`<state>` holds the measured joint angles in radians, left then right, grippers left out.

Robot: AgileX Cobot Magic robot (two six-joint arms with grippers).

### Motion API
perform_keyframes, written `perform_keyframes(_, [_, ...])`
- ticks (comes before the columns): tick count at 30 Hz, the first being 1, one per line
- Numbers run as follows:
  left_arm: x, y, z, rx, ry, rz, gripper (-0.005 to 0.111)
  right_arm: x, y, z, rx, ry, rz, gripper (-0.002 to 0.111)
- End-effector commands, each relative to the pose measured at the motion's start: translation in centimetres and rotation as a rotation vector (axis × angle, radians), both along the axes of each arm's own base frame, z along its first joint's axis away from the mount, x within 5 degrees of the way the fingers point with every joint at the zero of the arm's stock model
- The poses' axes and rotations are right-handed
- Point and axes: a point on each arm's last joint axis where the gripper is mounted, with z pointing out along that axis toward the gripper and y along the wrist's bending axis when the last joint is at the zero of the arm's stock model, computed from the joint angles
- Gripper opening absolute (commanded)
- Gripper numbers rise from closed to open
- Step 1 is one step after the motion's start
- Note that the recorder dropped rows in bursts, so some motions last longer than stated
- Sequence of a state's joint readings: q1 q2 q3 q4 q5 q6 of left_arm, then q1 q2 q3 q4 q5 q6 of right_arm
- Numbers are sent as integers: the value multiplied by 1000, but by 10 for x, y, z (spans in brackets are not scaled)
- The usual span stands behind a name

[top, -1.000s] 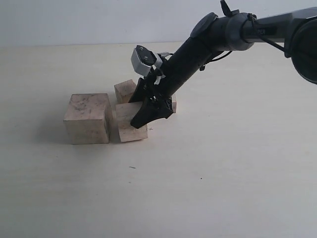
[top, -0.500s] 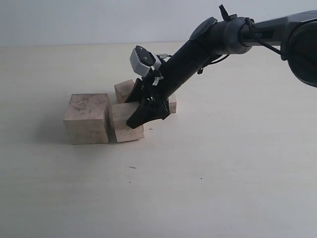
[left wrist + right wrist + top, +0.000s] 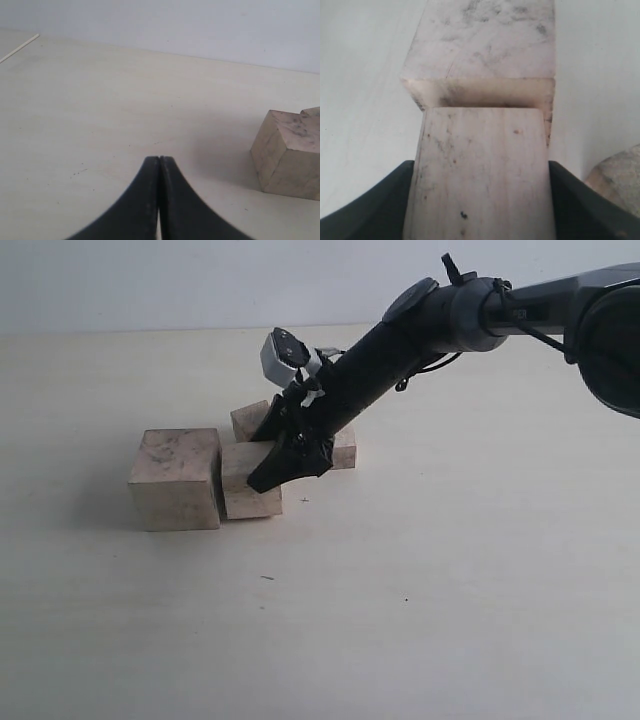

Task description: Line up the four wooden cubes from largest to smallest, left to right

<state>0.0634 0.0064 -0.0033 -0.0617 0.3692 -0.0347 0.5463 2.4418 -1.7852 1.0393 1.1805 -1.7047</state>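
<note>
Well, from where I stand the right gripper (image 3: pixel 265 465) has come down at a slant over the group of four wooden cubes on the table (image 3: pixel 420 590). Its jaws are spread about as wide as the second cube (image 3: pixel 248 490) and clamp it on two opposite sides; the wrist view shows a dark finger (image 3: pixel 375 205) hard against each side of that block (image 3: pixel 480 170). Whether it rests on the table or is raised a hair, I cannot tell.

That second cube sits at 3 o'clock of the largest cube (image 3: pixel 175 480), right up against its side face, with no gap that I can make out. The third cube (image 3: pixel 250 420) lies at 12 o'clock of the held one, close behind it and partly hidden by the arm. The smallest cube (image 3: pixel 345 448) peeks out from behind the arm at about 2 o'clock of the held one.

Over on the other side, the left gripper (image 3: pixel 159 165) has its jaws pressed fully together with nothing between them. It is well above bare table, the largest cube (image 3: pixel 287 155) off at its 2 o'clock, well apart.
</note>
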Motion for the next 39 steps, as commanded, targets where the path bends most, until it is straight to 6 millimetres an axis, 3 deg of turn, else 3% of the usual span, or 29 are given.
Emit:
perform_keyframes(1, [0,0,0,-4,-13,-6,0,-3,-1,1,2,31,18,66])
perform_keyframes(9, [0,0,0,-4,-13,-6,0,-3,-1,1,-25,99,-31,75])
perform_keyframes(16, [0,0,0,-4,-13,-6,0,-3,1,8,-15,134,-69,75])
perform_keyframes(24, [0,0,0,-4,-13,-6,0,-3,-1,55,27,63,-78,75])
perform_keyframes(28, [0,0,0,-4,-13,-6,0,-4,-9,71,-85,19,-117,73])
perform_keyframes(34, [0,0,0,-4,-13,-6,0,1,-35,65,-424,-97,-145,59])
perform_keyframes(39, [0,0,0,-4,-13,-6,0,3,-30,48,-414,-28,-193,59])
